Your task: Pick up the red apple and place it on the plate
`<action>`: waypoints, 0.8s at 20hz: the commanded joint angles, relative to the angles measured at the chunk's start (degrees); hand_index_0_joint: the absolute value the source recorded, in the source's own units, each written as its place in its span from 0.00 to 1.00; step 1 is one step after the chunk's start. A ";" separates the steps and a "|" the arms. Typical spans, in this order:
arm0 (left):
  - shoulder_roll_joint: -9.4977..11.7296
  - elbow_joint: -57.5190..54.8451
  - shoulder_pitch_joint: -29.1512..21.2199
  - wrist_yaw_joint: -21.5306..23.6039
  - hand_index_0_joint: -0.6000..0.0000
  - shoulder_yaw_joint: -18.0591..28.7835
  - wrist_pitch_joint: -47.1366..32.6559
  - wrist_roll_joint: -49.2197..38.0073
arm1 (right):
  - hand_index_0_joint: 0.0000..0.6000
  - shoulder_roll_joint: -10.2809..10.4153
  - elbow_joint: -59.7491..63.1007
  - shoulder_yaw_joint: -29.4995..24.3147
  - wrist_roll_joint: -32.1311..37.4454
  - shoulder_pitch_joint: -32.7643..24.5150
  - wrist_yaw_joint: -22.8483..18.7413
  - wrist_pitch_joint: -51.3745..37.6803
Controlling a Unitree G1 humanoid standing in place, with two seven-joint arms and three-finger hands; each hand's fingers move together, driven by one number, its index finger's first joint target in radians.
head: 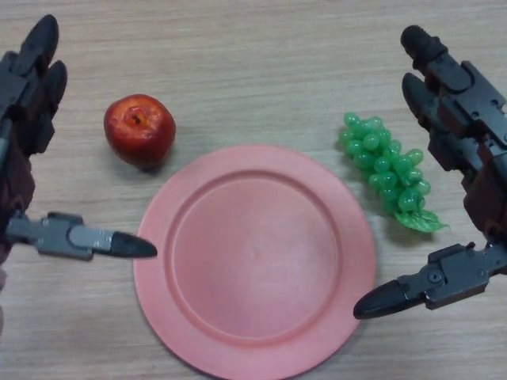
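Observation:
A red apple (pixel 139 130) stands on the wooden table, just off the upper left rim of a pink plate (pixel 253 257). The plate holds nothing. My left hand (pixel 28 95) shows at the left edge, open, its fingers pointing up and away and its thumb (pixel 95 240) reaching toward the plate's left rim. The apple lies to the right of those fingers, apart from them. My right hand (pixel 463 107) is at the right edge, open as well, with its thumb (pixel 416 289) near the plate's right rim.
A bunch of green grapes (pixel 386 168) lies on the table between the plate's upper right rim and my right hand. Bare wooden table stretches across the top of the view.

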 commanded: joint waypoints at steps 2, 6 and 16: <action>4.56 6.15 -8.26 6.08 1.00 0.56 -8.59 -1.79 | 0.00 -0.85 -2.67 -4.31 3.24 -0.93 -2.30 -8.89; 4.17 22.55 -15.52 8.87 1.00 -5.12 -16.83 6.30 | 0.00 -1.04 -2.79 -5.99 4.51 -0.19 -2.28 -10.07; 1.37 44.24 -25.66 12.84 1.00 -9.21 -24.17 14.43 | 0.00 -1.34 -2.50 -9.02 6.61 0.53 -2.33 -11.64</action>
